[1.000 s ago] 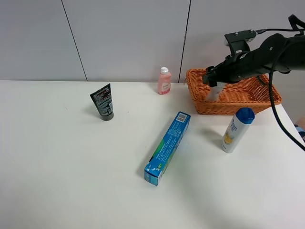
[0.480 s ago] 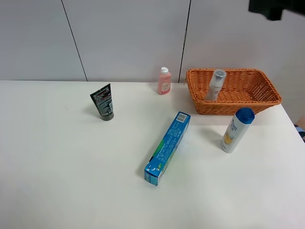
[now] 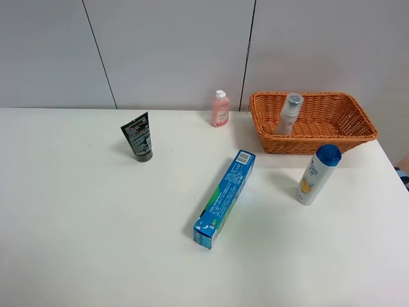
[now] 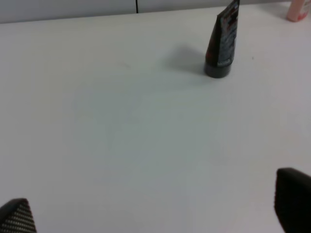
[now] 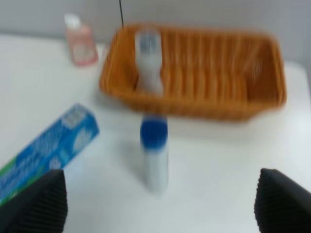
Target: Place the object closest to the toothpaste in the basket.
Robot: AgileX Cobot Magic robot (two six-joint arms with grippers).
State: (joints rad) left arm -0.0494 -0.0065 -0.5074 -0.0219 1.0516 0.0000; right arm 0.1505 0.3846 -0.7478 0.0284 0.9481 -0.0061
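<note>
On the white counter, a grey bottle leans inside the basket, beyond the right tool, whose fingers are spread apart and empty.

Arms: neither one appears in the exterior high view; only the wrist views show any part of the robot.

Left gripper: two dark fingertips visible at the lower corners of its wrist view, set wide apart with bare table between them. Nothing held. It hangs above the table, well short of the black tube.

Right gripper: two dark fingertips at the lower corners of its wrist view, spread wide, nothing between them. Picture blurred. It faces the basket from the near side, well apart from it.
</note>
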